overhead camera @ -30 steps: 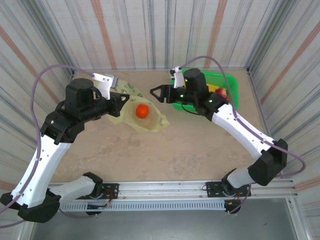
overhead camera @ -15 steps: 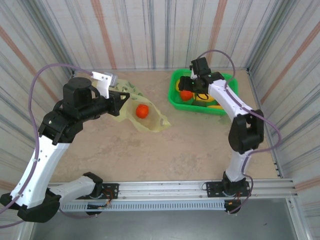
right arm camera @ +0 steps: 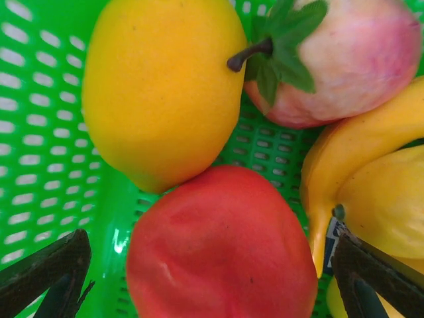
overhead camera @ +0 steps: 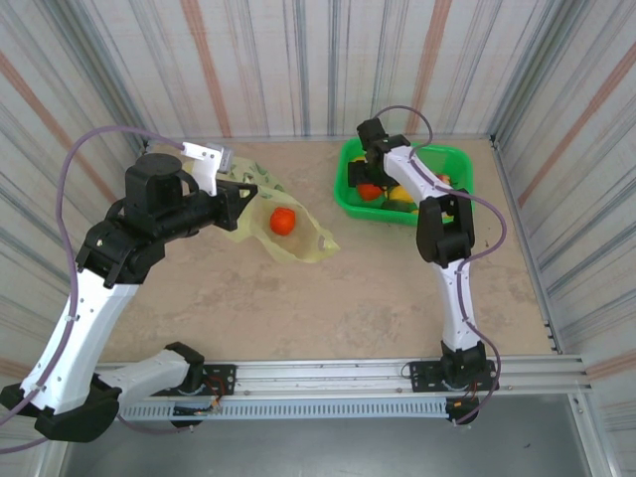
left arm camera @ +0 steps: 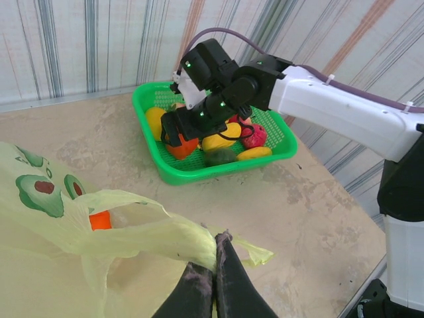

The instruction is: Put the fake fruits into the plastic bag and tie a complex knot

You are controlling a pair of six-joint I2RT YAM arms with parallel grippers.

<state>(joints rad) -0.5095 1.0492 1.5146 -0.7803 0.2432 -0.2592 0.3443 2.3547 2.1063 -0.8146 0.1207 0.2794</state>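
Right fingers [right arm camera: 46, 271] wider, now in basket [right arm camera: 40, 132], astride red fruit [right arm camera: 222, 245]

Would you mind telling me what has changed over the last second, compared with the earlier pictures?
The right end effector swung away from the plastic bag, back to the green basket, and now hangs open over a red fruit there, gripping nothing. Unchanged: the left end effector stays shut on the bag's handle, and the orange-red fruit lies in the bag.
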